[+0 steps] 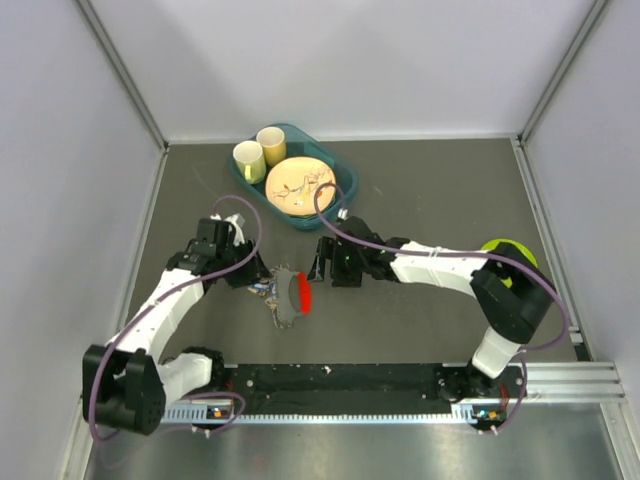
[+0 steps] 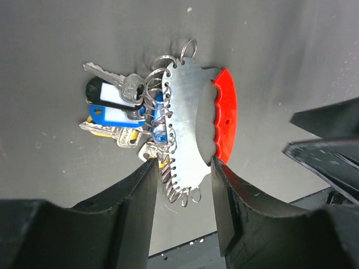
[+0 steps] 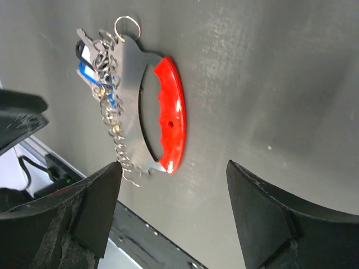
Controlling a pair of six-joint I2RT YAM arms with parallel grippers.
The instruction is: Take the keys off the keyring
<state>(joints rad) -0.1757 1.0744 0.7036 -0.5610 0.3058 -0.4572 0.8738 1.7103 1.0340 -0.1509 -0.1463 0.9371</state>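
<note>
Straddling the keyring (image 2: 193, 123), apparently w/o contact, my L end effector (image 2: 182, 165) gapes pre-clamp; R end effector (image 3: 174, 167), also apart, must then free keys (image 2: 112, 109).

You have a dark grey table (image 1: 430, 190) boxed in by pale walls (image 1: 340, 60) at nine, twelve and three o'clock; a black rail (image 1: 340, 378) and brushed metal strip (image 1: 350, 450) run along six o'clock.

The crescent-handled metal keyring (image 2: 196, 117) is showing bright red beside bare silver. The small metal keys (image 2: 112, 109) are gleaming silver, wearing blue, black and yellow heads. The matte worktop (image 1: 430, 190) is lying dark grey, faintly speckled white.
</note>
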